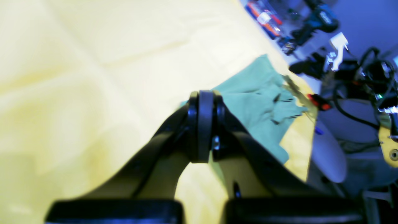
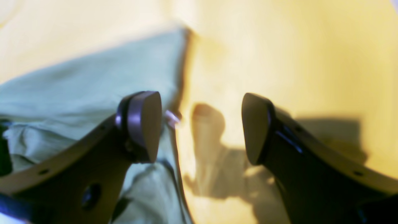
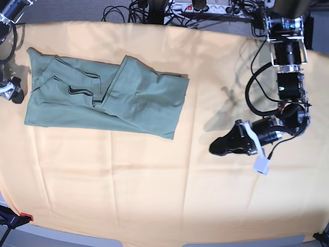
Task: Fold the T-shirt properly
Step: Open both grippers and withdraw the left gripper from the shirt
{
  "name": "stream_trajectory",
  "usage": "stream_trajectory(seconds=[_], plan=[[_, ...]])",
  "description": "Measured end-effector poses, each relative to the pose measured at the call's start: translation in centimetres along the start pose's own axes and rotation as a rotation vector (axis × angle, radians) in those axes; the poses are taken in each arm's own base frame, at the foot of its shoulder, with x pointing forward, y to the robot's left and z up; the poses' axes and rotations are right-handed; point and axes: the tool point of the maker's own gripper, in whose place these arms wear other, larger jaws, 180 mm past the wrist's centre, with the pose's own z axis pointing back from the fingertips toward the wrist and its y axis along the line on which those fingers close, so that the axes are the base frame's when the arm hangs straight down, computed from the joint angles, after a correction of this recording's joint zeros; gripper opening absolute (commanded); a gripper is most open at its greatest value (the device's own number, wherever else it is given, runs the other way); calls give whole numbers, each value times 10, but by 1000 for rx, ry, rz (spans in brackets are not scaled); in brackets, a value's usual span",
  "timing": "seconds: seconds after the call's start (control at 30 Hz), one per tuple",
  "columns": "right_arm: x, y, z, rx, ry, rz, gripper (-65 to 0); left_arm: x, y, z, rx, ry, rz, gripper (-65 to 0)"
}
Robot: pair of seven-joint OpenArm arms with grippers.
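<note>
The sage-green T-shirt (image 3: 103, 98) lies on the left part of the yellow-orange cloth (image 3: 154, 185), partly folded, with one layer turned over its middle. My left gripper (image 3: 215, 148) is held well above the cloth to the right of the shirt, apart from it. In the left wrist view this gripper (image 1: 202, 124) is shut with nothing in it, and the T-shirt (image 1: 258, 99) lies beyond it. My right gripper (image 2: 199, 127) is open and empty over the T-shirt's (image 2: 77, 87) edge, with one finger (image 2: 143, 124) above the fabric and the other above bare cloth. In the base view only a small part of it (image 3: 9, 90) shows at the left border.
A power strip (image 3: 205, 7) and cables lie along the table's back edge. The left arm's links (image 3: 289, 67) stand at the right. A red clamp (image 3: 23, 216) holds the cloth at the front left corner. Tools and wires (image 1: 351, 68) crowd the space past the cloth's edge.
</note>
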Motion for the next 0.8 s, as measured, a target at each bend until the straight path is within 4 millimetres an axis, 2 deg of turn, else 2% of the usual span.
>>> stream_trajectory(seconds=[0.17, 0.3, 0.4, 0.53, 0.63, 0.67, 0.73, 0.8], plan=[[-25, 13, -12, 167, 44, -122, -225, 1, 15, 26, 64, 50, -32, -650], [-35, 27, -15, 314, 41, -213, -225, 6, 23, 43, 101, 71, -52, -650], [-47, 39, -18, 383, 84, -190, -226, 12, 21, 49, 88, 53, -49, -650], [-63, 70, -23, 487, 158, -102, -226, 13, 21, 50, 85, 50, -48, -650], [-70, 83, -27, 519, 205, -56, -234, 13, 21, 50, 85, 49, -48, -650], [-70, 85, -27, 526, 205, -56, -253, 13, 21, 50, 85, 49, -48, -650], [-71, 84, -27, 523, 209, -56, -350, 13, 21, 50, 85, 50, -48, -650], [-75, 78, -27, 498, 233, -46, -533, 13, 21, 50, 85, 49, -48, -650]])
